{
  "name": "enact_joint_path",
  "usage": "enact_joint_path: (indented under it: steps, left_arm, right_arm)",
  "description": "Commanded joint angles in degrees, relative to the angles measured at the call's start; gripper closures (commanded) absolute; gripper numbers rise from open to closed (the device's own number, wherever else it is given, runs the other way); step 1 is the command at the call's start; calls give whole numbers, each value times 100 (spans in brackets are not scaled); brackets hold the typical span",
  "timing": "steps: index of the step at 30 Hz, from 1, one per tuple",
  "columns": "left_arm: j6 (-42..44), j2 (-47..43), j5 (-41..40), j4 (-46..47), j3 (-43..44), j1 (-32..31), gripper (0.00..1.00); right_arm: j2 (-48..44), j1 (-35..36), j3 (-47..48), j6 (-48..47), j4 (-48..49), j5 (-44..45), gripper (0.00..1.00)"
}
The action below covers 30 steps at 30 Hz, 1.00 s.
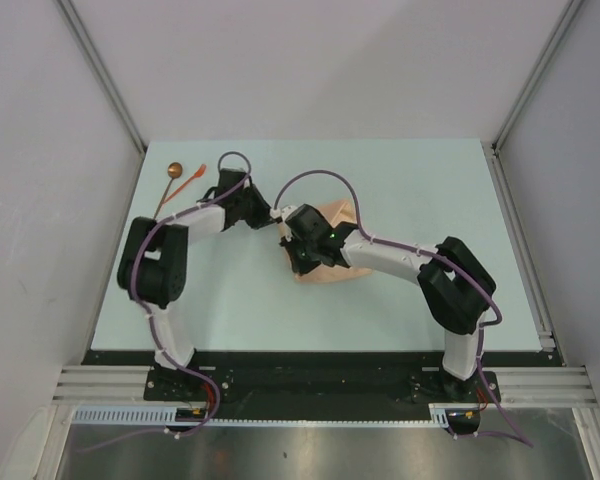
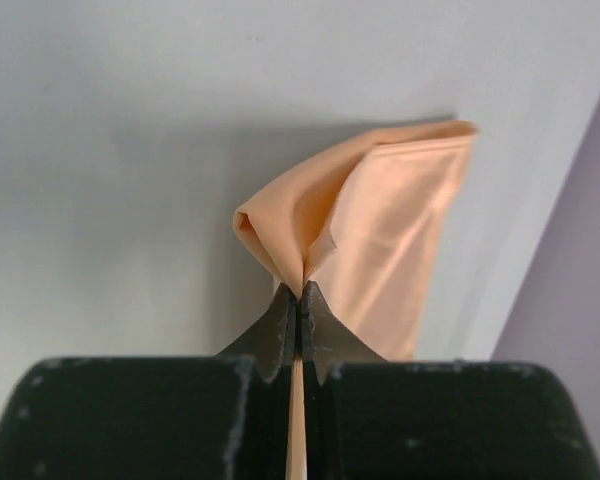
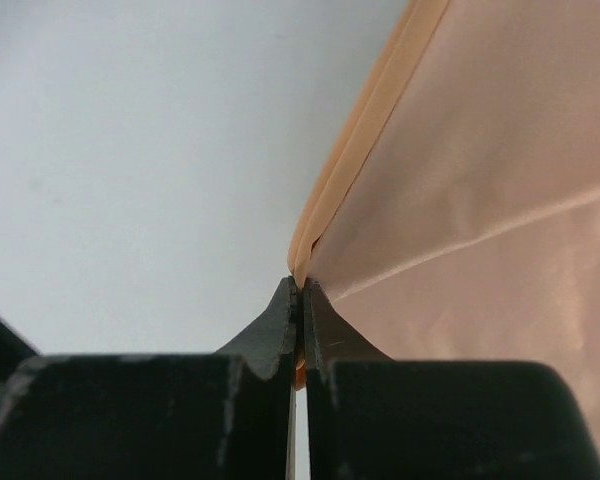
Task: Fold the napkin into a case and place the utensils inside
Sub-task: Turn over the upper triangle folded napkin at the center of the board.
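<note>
The tan-orange napkin (image 1: 332, 225) lies partly folded near the table's middle, partly hidden under the right wrist. My left gripper (image 2: 300, 290) is shut on a bunched corner of the napkin (image 2: 380, 230), which rises from its tips. My right gripper (image 3: 299, 285) is shut on a layered edge of the napkin (image 3: 480, 200). In the top view the left gripper (image 1: 277, 216) and right gripper (image 1: 288, 240) sit close together at the cloth's left side. The utensils, a dark-handled spoon (image 1: 170, 182) and an orange-red fork-like piece (image 1: 191, 178), lie at the far left of the table.
The pale table (image 1: 410, 180) is bounded by grey walls on both sides and at the back. A metal rail (image 1: 520, 250) runs along the right edge.
</note>
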Motion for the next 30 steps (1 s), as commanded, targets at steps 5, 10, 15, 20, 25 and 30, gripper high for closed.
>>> enact_joint_path:
  steps: [5,10,15,20,25,30]
  left_arm:
    - [-336,-3028,-272,-350,-1119,1099,100]
    - [453,-4420,-606,-1722,-804,2145,100]
    - [1149,-5466,-1045,-2724,-206,2796,100]
    - [1335,-5495,-1160,-2454,-328,2806,100]
    - [1247,-4585,-572,-815,-1364,2517,100]
    - [782,-3229,-834,419,-1656,1288,100]
  right_arm:
    - [-323,1107,1161,605,-21,-448,100]
    - [47,1609,2058,1061,294,-1053,100]
    - [363,2057,2622,1676,1234,-2108,100]
    - [355,2023,1920,2792,2948,-3022,100]
    - [197,1637,356,3409,4264,-3287,100]
    - [109,1197,-1293,3708,5022,-3393,100]
